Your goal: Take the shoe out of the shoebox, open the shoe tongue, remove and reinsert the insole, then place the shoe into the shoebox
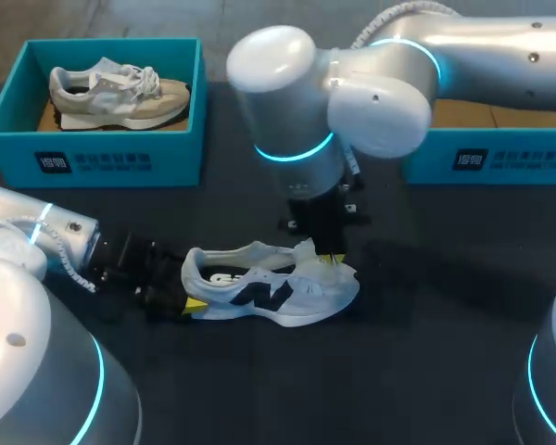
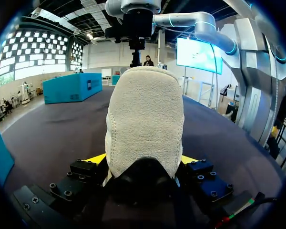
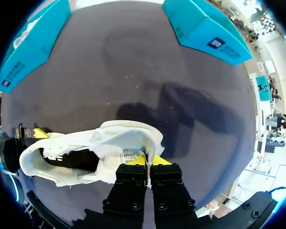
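Two arms on one shoe [image 1: 269, 289] right now, so this reads to me as the open-the-tongue step. The shoe's out of the box and sitting on its sole about mid-counter [image 1: 426, 371], a bit toward the near edge. Its heel points at the left edge and its toe at the right.

The left gripper [image 2: 143, 160] comes in low and nearly flat from the left edge. It has the heel pinched from both sides, yellow tips flush against the fuzzy heel collar. Basically it's the anchor.

The right arm reaches across from the right rear corner and points almost straight down over the lace area. The right gripper [image 3: 148, 162] is closed nearly all the way, with only the thin tongue [image 3: 128, 153] sandwiched between its tips.

Next move, I'd guess: the right gripper lets go of the tongue, already pulled toward the toe so the opening widens, with the left one pinning the heel so the whole shoe doesn't come up with it. After that something has to go in for the insole, which I can't make out in the dark opening.

The shoebox [image 1: 500, 158] at the right rear corner looks empty, so that's probably where the shoe ends up. The other box [image 1: 181, 148] at the left rear corner has a beige shoe [image 1: 116, 93] in it.
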